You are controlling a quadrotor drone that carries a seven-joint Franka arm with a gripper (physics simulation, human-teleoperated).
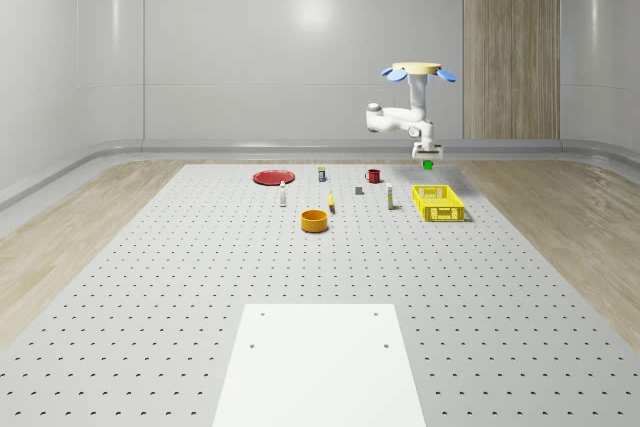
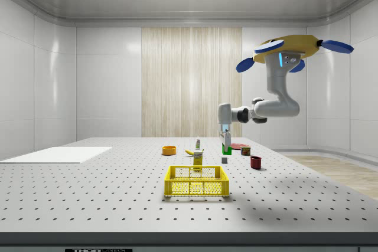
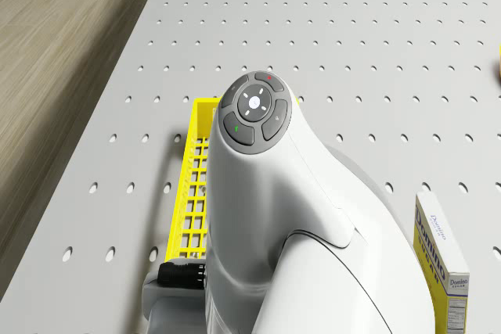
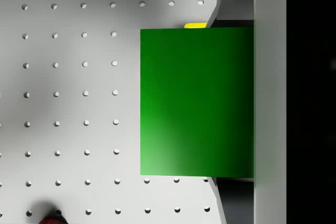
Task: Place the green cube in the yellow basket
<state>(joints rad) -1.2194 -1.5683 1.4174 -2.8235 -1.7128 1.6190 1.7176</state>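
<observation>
The green cube, smooth and flat-faced, sits clamped in my gripper; I hover, the yellow basket of open mesh below on the matte perforated table.

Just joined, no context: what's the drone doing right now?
The drone hovers in the air beside the yellow basket, arm bent down. Its hand holds the green cube above the table, well clear of the surface. In the side view the cube hangs behind the basket and toward that view's right, so it isn't in the basket yet. The orange bowl, red plate and red cup sit untouched.
</observation>
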